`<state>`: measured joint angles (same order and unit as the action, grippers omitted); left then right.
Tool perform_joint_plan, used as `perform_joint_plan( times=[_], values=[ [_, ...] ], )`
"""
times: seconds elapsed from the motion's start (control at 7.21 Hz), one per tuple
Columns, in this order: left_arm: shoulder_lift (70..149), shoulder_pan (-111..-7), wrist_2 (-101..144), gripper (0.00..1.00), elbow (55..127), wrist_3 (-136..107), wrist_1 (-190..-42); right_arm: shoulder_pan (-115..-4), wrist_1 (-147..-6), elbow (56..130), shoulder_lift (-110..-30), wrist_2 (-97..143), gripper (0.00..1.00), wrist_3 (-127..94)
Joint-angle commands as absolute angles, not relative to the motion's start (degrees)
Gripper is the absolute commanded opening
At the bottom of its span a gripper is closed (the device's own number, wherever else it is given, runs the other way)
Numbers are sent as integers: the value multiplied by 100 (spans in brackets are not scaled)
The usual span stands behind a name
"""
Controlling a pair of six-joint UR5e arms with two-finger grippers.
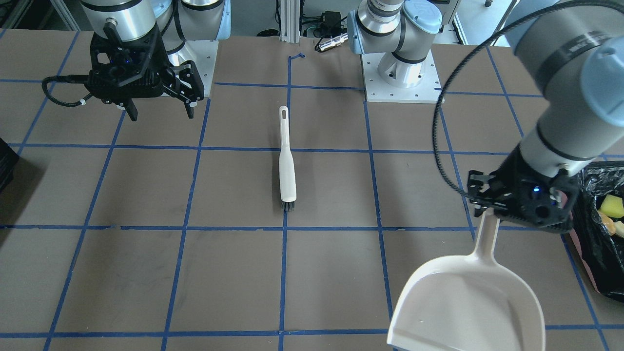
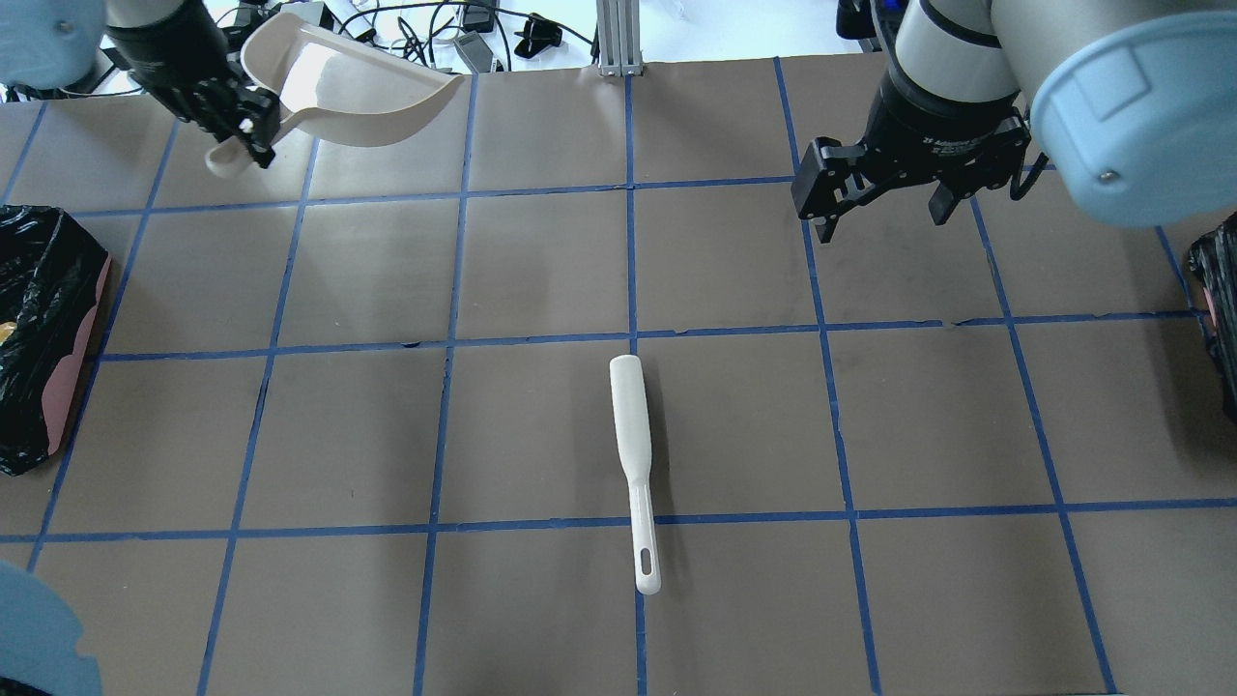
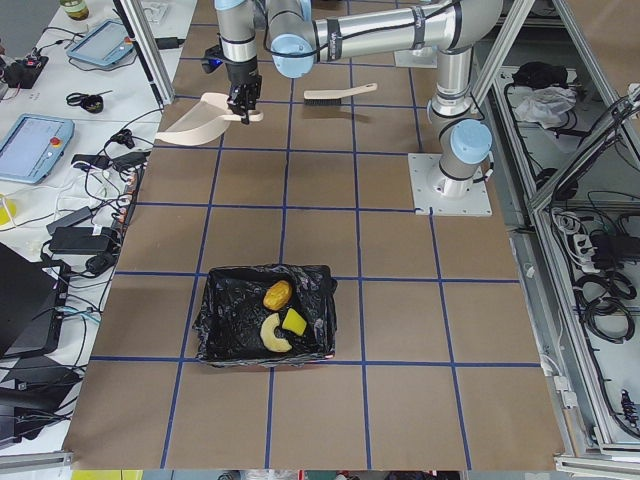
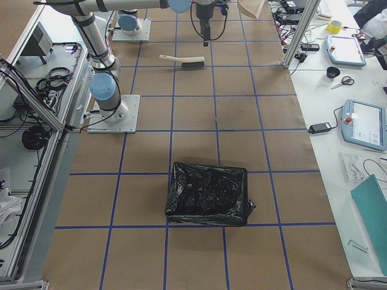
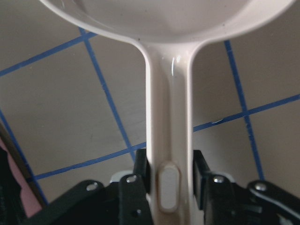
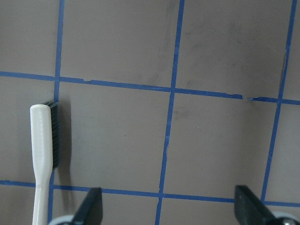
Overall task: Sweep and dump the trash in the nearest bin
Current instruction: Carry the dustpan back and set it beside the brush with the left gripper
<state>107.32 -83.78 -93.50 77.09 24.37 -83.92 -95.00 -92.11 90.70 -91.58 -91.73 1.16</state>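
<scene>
Front-facing view, lower right: the robot's left hand [image 5: 171,177] is clamped on the handle of a white plastic dustpan [image 1: 470,302], holding it lifted above the brown desk with its blue tape grid [image 1: 146,282]. The pan's scoop looks bare, with no scraps in it. Just beside that hand, at the right edge of the frame, stands the pinkish bin lined with a crinkly black plastic bag [image 3: 228,318]. In the left-side view it sits at lower centre, with yellow food-like scraps [image 3: 278,320] lying inside. A white long-handled brush with dark bristles [image 1: 287,165] lies flat at mid-frame, well apart from both hands. The right hand [image 1: 161,114], upper left, hangs above the desk with fingers spread and nothing between them. Sweeping and dumping look done; probably only setting the dustpan down remains
</scene>
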Motion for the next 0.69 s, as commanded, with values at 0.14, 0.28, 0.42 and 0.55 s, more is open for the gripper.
perform_joint_plan(
  times=[0.14, 0.28, 0.42, 0.55],
  values=[
    [11178, -9621, -9000, 0, 7752, 803, -8244, -9510, -9369, 9088, -9176, -9158, 100, 114],
    [11319, -9876, -8843, 0, 7761, 695, -8157, -9501, -9378, 9088, -9176, -9158, 100, 114],
    [11460, -10062, -8755, 0, 7761, 494, -7869, -9510, -9369, 9088, -9176, -9158, 100, 114],
    [11574, -10272, -8650, 0, 7769, 101, -7831, -9501, -9369, 9088, -9176, -9167, 100, 132]
  ],
)
